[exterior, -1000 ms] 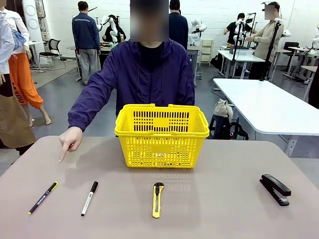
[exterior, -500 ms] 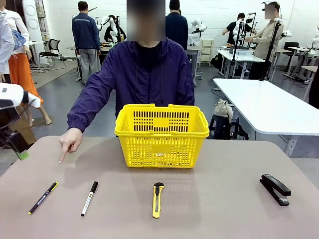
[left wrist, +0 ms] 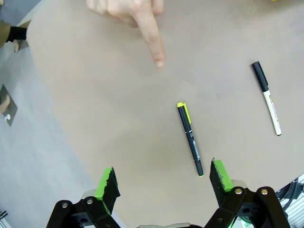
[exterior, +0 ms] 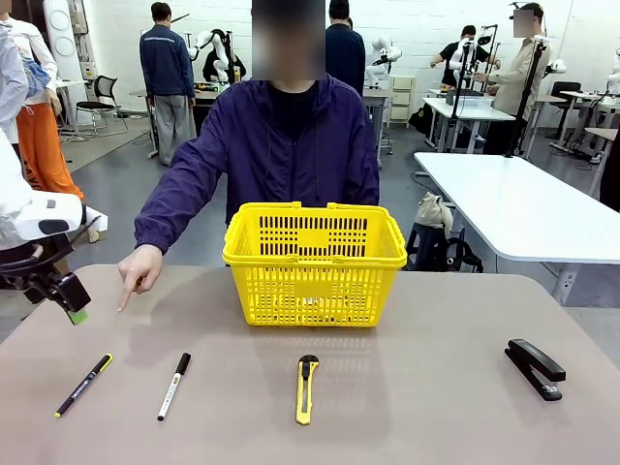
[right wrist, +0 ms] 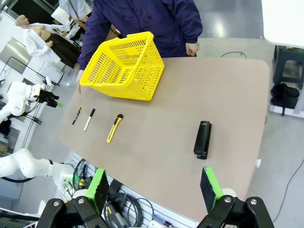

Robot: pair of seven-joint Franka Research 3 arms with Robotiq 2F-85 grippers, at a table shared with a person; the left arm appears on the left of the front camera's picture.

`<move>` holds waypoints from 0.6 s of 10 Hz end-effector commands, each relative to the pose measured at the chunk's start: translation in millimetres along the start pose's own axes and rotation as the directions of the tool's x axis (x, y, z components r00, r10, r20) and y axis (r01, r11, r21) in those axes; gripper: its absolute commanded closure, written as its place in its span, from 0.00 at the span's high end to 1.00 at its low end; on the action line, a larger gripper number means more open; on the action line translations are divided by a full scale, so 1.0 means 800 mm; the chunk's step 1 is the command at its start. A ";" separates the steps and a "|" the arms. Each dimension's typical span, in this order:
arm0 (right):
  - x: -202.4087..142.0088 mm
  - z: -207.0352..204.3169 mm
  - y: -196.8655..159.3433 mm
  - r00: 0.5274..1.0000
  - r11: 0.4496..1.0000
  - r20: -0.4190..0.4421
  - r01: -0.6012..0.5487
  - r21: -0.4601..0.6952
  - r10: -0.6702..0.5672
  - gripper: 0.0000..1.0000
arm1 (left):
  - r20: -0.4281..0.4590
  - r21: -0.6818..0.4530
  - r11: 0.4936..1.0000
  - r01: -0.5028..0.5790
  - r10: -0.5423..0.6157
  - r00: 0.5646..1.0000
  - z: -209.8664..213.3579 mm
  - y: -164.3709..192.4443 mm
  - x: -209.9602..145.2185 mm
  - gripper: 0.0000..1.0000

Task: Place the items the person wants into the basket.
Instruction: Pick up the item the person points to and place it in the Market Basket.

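Note:
The person point(exterior: 281, 145) points a finger point(exterior: 124, 302) down at the table, toward the slim black pen point(exterior: 84, 385) with the yellow-green end. My left gripper point(exterior: 60, 295) hovers open above the table's left edge. In the left wrist view the pen point(left wrist: 190, 138) lies just beyond the open left gripper point(left wrist: 164, 178), and the pointing finger point(left wrist: 153, 40) is farther off. The black stapler point(exterior: 535, 368) lies at the right front. My right gripper point(right wrist: 154, 187) is open, high up and well back from the stapler point(right wrist: 203, 139). The yellow basket point(exterior: 313, 262) stands mid-table. The tape measure is out of view.
A white-barrelled marker point(exterior: 174, 386) lies right of the pen, and a yellow-and-black utility knife point(exterior: 306, 387) lies in front of the basket. Bare tabletop point(exterior: 426, 387) separates the knife from the stapler. Other tables and people stand in the background.
My left arm has come into the front view from the left and moved right and down toward the table's left edge. The person's pointing hand has barely moved.

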State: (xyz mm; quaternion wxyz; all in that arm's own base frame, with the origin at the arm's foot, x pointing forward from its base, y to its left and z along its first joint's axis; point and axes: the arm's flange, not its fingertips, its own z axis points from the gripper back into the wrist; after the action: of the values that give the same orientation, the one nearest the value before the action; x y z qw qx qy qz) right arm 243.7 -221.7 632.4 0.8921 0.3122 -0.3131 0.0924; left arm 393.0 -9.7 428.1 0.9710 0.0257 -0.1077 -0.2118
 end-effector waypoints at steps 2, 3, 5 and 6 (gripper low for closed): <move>-0.001 -0.002 0.000 1.000 1.000 0.012 -0.012 0.022 0.012 1.00 | 0.000 0.000 1.000 0.000 0.000 1.000 0.000 0.000 0.000 1.00; -0.001 -0.002 0.000 1.000 1.000 0.012 -0.012 0.022 0.012 1.00 | 0.000 0.000 1.000 0.000 0.000 1.000 0.000 0.000 0.000 1.00; -0.001 -0.002 0.000 1.000 1.000 0.012 -0.012 0.022 0.012 1.00 | 0.000 0.000 1.000 0.000 0.000 1.000 0.000 0.000 0.000 1.00; -0.001 -0.002 0.000 1.000 1.000 0.012 -0.012 0.022 0.012 1.00 | 0.000 0.000 1.000 0.000 0.000 1.000 0.000 0.000 0.000 1.00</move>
State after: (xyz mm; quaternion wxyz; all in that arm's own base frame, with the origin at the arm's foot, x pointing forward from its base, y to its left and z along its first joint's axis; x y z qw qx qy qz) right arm 243.7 -221.8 632.3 0.8922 0.3122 -0.3131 0.0926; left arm 393.6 -11.2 426.7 0.9711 0.0236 -0.1062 -0.2123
